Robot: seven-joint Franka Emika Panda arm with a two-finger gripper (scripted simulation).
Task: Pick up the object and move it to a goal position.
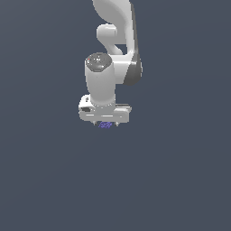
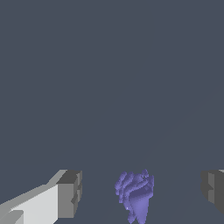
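Tapering to a point, the object [image 2: 134, 194] sits lengthwise between the end effector's [image 2: 142, 192] spread fingers

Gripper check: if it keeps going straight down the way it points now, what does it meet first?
Most likely the purple-blue object. In the wrist view it sits between the open gripper's fingers, touching neither. The exterior view shows it just under the hand. How much gap remains I cannot tell.

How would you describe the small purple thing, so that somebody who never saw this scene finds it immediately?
Start at the white robot arm and follow it down to its gripper. The purple lump sits directly under it, between the two grey fingers, which stand apart from it. It is the only coloured thing there, bumpy and much smaller than the gripper.
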